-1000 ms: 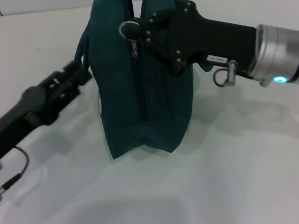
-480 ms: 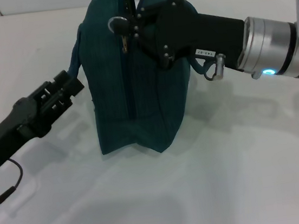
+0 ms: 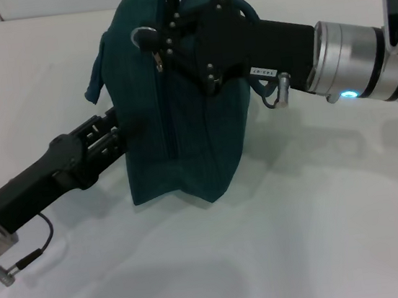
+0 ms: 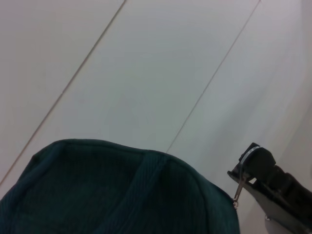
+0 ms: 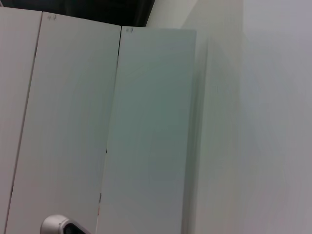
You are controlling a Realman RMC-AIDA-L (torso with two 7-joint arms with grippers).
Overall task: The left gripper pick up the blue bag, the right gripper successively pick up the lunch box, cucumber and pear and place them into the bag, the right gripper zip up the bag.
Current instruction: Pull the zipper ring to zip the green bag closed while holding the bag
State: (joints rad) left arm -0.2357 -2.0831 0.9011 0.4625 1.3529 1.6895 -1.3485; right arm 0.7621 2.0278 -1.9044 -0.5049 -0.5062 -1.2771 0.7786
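Observation:
The blue bag [image 3: 188, 121] stands upright on the white table [image 3: 319, 236], its zip line facing me. My right gripper [image 3: 164, 40] is at the bag's top edge, shut on the zipper pull, whose metal ring [image 3: 144, 36] sticks out beside the fingers. The left wrist view shows the bag's top [image 4: 112, 195] and that same ring [image 4: 242, 168] with the tab hanging under it. My left gripper [image 3: 110, 136] is open, its tips against the bag's left side wall. The bag's strap [image 3: 95, 74] hangs loose above it. Lunch box, cucumber and pear are out of view.
The white table stretches around the bag on all sides. A cable loop [image 3: 39, 238] trails from the left arm near the front left. The right wrist view shows only pale wall panels [image 5: 146, 136].
The right gripper has carried the zipper pull leftward along the bag's top. The left gripper has moved away from the strap, down and right against the bag's side.

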